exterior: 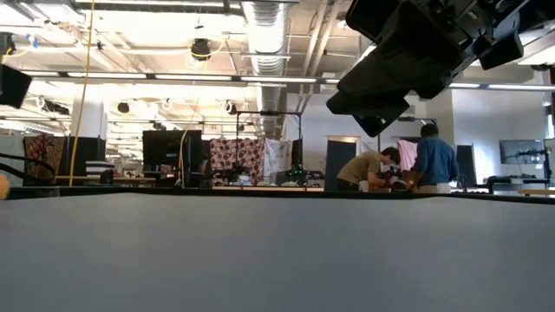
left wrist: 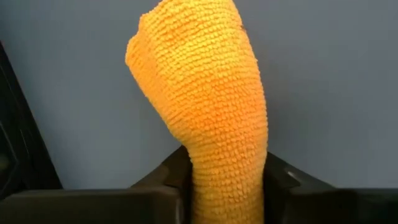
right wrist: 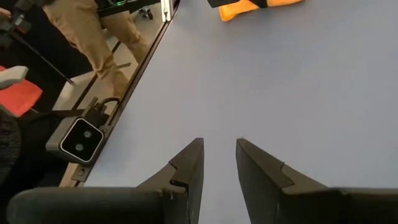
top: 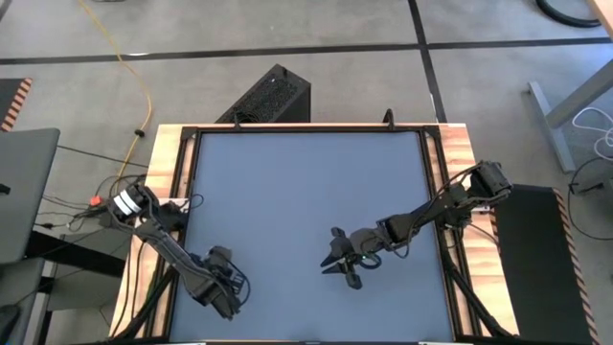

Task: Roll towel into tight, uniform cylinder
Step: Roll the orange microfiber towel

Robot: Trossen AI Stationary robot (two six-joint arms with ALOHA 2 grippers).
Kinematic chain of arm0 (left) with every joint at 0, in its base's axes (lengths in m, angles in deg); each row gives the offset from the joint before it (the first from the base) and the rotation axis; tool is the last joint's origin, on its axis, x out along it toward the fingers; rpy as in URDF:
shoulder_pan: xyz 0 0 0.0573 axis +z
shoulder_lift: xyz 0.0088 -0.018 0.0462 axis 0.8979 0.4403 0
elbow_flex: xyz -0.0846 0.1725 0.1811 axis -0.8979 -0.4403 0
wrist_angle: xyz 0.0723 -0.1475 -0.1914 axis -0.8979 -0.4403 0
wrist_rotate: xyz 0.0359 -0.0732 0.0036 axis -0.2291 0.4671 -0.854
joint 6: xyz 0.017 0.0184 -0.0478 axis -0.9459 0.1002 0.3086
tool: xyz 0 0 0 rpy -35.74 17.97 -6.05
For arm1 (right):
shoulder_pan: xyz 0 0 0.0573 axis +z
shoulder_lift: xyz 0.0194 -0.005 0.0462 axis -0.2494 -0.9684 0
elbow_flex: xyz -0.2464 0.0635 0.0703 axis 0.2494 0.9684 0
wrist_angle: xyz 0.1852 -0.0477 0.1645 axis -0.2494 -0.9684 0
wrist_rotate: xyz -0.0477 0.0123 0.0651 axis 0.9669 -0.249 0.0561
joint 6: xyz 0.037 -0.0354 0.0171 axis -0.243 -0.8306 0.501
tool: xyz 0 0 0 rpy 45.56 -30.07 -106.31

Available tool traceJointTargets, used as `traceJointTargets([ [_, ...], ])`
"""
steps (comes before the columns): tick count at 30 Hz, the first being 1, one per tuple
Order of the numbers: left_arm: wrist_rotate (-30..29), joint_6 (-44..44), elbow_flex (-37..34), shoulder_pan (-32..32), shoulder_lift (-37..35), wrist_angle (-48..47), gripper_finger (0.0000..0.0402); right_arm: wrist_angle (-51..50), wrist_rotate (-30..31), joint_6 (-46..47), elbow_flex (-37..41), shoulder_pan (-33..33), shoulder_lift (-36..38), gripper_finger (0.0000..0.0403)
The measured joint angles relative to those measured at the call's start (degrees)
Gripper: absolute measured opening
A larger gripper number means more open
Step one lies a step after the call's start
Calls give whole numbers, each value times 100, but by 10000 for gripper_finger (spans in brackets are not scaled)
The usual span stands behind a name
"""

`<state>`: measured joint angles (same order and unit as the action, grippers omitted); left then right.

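The yellow towel (left wrist: 205, 93) is a thick, bunched roll standing out from between my left gripper's fingers. My left gripper (left wrist: 227, 165) is shut on it, near the table's near left corner (top: 228, 292). In the high view the gripper hides the towel. The right wrist view shows the towel far off (right wrist: 239, 9) with a dark gripper on it. My right gripper (right wrist: 217, 162) is open and empty, low over the bare mat, right of the table's middle (top: 340, 264). My left gripper pinches the towel roll's near part (left wrist: 227, 186) between its two fingers (left wrist: 171, 177), one on each side. The roll runs on forward past the fingertips to a rounded free end (left wrist: 186, 25). Whether it rests on the mat I cannot tell.
The grey-blue mat (top: 306, 192) fills a black frame with wooden strips along its sides. A small camera (right wrist: 78, 140) sits at the table's edge, with a person's legs (right wrist: 93, 37) beyond it. People (exterior: 408, 165) stand far back in the room.
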<state>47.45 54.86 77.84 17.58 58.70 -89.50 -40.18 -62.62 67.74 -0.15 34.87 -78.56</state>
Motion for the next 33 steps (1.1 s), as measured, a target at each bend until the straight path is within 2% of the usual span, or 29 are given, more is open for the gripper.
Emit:
traceJointTargets([
  [6,-313,-16,-7,32,-137,-22,152,-21,-11,36,0,0,2,123],
  [10,-282,-73,-7,28,-241,-27,175,-27,-20,53,0,-33,2,123],
  [21,-156,-469,10,214,-268,-26,196,-29,-44,54,0,-76,2,123],
  [33,-164,-1154,508,548,-268,-443,228,-34,-53,46,0,-107,2,122],
])
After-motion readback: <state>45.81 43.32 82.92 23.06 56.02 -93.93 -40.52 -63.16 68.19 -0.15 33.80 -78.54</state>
